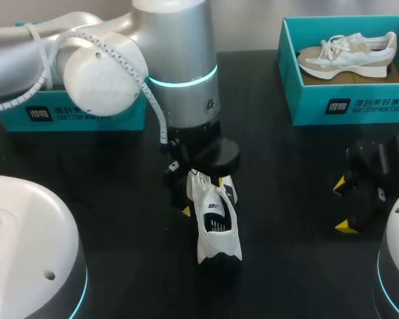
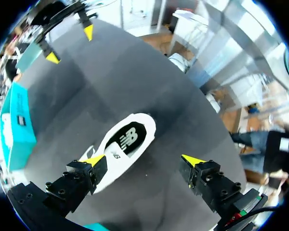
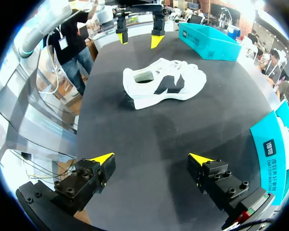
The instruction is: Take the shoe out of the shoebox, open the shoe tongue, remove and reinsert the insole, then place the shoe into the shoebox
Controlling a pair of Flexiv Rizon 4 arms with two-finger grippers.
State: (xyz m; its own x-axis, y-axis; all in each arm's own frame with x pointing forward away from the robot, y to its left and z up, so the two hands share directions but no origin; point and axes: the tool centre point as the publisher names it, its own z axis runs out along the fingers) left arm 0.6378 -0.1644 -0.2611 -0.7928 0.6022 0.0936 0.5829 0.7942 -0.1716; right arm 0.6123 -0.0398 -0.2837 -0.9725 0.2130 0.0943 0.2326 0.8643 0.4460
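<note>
Resting on its sole near the middle of the black surface (image 1: pixel 120 199), the white-and-black shoe (image 1: pixel 216 226) is shown directly beneath the left jaws, which are carried by the left arm (image 1: pixel 179 66). In the left wrist view the shoe (image 2: pixel 125 144) is seen below and between the widely parted jaws. One end is overlapped by one yellow fingertip (image 2: pixel 94 160), while the other fingertip (image 2: pixel 192 160) is held well clear of it over bare surface. Nothing is gripped by the left jaws; whether the nearer fingertip touches the shoe cannot be told. The shoe's opening, with its insole (image 2: pixel 127 139), is turned upward.

In the right wrist view the shoe (image 3: pixel 164 82) is seen well ahead of the right jaws, whose fingertips (image 3: pixel 102 158) are spread wide and hold nothing. At the far right a teal right shoebox (image 1: pixel 349 106) is set, with a beige-and-white second shoe (image 1: pixel 349 53) inside. A teal left shoebox (image 1: pixel 73 116) is partly hidden behind the left arm.
</note>
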